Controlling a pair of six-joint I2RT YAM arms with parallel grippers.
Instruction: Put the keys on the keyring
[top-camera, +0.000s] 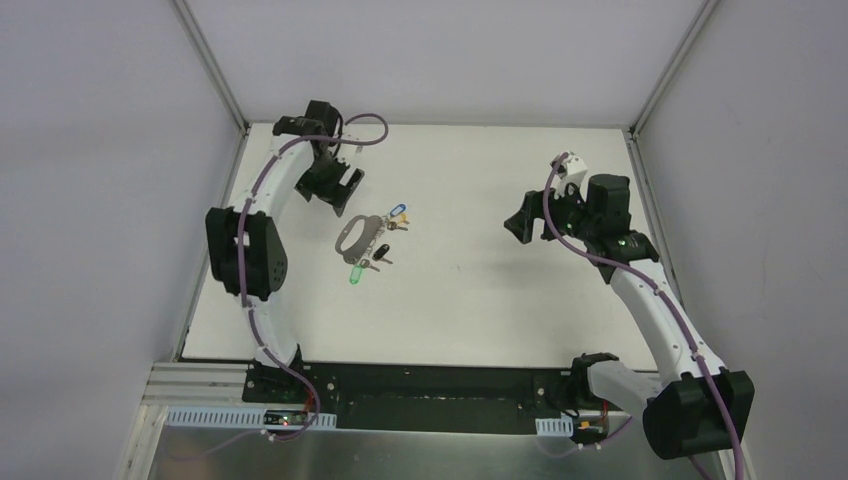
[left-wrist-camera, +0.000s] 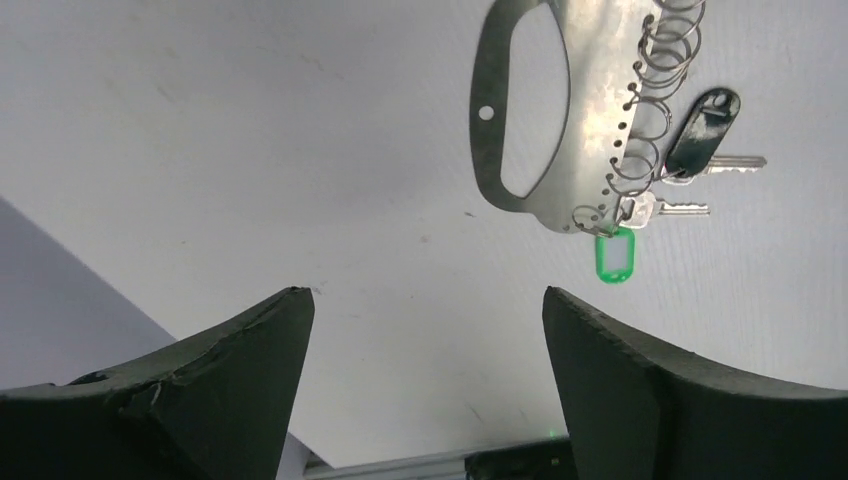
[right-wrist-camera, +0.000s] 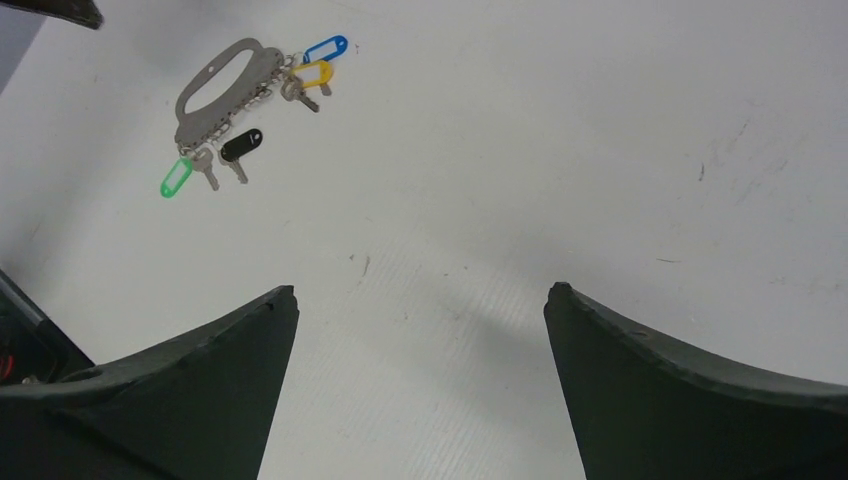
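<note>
The keyring lies flat on the white surface, left of centre. The keys hang from small rings along its right edge: the blue tag and yellow tag at the far end, the black tag and green tag at the near end. The left hand hovers just beyond the keyring's far-left side, spread wide and holding nothing. The right hand hangs well apart on the right, also wide and empty.
</note>
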